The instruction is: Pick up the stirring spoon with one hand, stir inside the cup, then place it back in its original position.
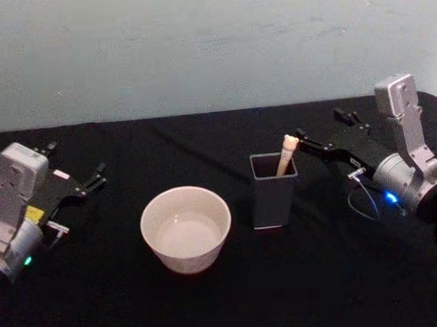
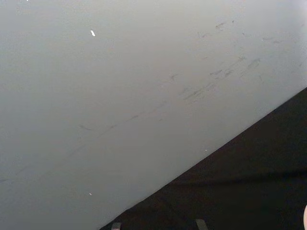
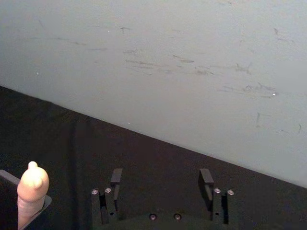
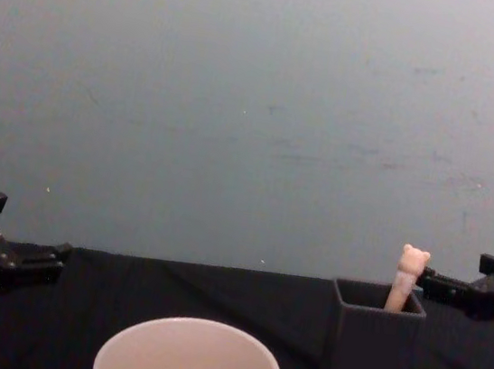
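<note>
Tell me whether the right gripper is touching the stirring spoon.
Apart. The right wrist view shows the open right gripper with the stirring spoon off to one side.

Dim, even light; the matte black tabletop (image 1: pixel 233 294) swallows shadows. The scuffed grey-green wall (image 4: pixel 256 113) beyond both claws looks soft and grainy, with no glare.

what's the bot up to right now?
The right gripper is open beside the top of the stirring spoon, which stands in the dark grey holder; it has not gripped it. The cup sits on the robot's left of the holder on the black table. The left gripper is parked open at the table's left side.
</note>
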Robot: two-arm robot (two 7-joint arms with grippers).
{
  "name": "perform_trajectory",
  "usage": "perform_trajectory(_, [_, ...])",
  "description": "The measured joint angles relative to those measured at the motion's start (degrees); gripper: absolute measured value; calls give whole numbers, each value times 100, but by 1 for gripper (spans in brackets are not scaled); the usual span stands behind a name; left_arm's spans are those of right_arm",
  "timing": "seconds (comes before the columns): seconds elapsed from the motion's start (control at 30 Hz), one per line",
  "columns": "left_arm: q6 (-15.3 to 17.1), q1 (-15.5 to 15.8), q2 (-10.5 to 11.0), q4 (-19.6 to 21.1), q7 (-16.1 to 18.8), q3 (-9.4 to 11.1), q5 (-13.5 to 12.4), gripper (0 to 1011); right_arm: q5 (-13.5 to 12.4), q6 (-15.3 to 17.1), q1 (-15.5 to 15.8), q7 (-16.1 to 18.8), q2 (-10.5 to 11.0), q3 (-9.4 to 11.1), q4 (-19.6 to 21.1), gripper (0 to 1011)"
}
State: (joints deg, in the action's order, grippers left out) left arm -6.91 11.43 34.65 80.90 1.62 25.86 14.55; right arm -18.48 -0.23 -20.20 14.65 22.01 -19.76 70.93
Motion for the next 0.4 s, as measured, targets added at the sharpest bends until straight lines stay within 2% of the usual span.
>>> perform_trajectory(0.4, [0,0,0,0,0,0,0,1001,0,0,-1,0,0,0,0,1000])
